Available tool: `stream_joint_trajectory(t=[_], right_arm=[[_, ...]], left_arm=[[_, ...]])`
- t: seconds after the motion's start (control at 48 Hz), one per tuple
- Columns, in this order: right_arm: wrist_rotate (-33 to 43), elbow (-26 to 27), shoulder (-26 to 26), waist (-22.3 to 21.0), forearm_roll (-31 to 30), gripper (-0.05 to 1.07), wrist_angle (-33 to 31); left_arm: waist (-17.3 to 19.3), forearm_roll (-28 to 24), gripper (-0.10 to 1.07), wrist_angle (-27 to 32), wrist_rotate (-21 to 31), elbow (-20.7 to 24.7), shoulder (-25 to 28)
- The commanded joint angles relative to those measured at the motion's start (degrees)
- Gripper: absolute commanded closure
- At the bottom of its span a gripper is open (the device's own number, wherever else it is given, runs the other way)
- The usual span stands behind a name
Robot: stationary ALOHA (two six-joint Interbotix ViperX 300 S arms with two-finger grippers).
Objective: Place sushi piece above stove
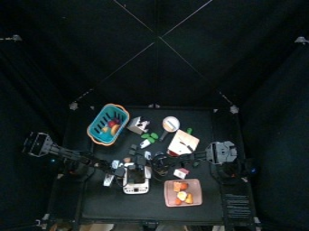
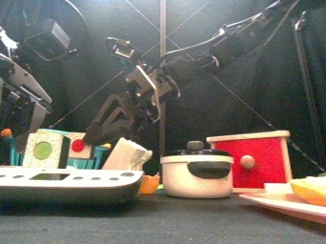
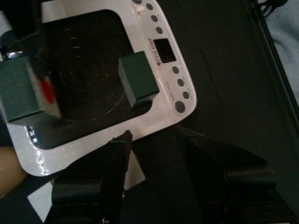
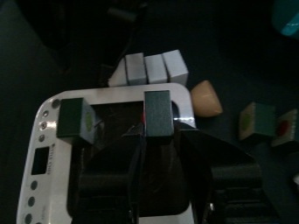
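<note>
The stove [image 4: 52,114] is a white cooktop with a black glass top; it also shows in the top view [image 1: 135,184] and the front view [image 2: 64,185]. My right gripper [image 4: 117,116] hangs over its glass with black jaws closed. In the left wrist view the same gripper [image 3: 82,80] shows over the stove [image 3: 176,83]. A small red-and-white sushi piece [image 3: 45,92] is held between both fingers; I cannot tell whether it rests on the glass. My left gripper [image 3: 126,144] hovers just off the stove's edge.
A row of white blocks [image 4: 152,66], an orange piece [image 4: 208,96] and green blocks [image 4: 257,118] lie beyond the stove. A teal basket [image 1: 108,124] stands at the back left and a pink tray [image 1: 183,192] at the front right. A pot [image 2: 197,174] and red box [image 2: 254,157] stand beside the stove.
</note>
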State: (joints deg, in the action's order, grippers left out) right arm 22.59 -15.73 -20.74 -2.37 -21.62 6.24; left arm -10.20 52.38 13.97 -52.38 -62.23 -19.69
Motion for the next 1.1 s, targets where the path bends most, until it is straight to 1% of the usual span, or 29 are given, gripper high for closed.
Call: stream_joint_trajectory(t=[0.0,0.292,0.792,1.083], right_arm=[[-0.2,2.2,3.1,-1.3,0.2,0.38,0.2],[-0.3,4.0,0.3,-3.5,-0.3,0.38,-0.4],[-0.2,5.9,-3.3,-4.0,-0.3,0.38,-3.2],[-0.2,6.7,-4.5,-4.7,-0.2,0.38,-3.3]], left_arm=[[0.1,-0.1,0.16,-0.3,-0.1,1.0,-0.1],[0.2,-0.1,0.16,-1.1,-0.1,0.5,-0.1],[0.2,-0.1,0.16,-1.1,-0.1,0.1,-0.1],[0.5,-0.1,0.16,-1.2,-0.1,0.0,-0.1]])
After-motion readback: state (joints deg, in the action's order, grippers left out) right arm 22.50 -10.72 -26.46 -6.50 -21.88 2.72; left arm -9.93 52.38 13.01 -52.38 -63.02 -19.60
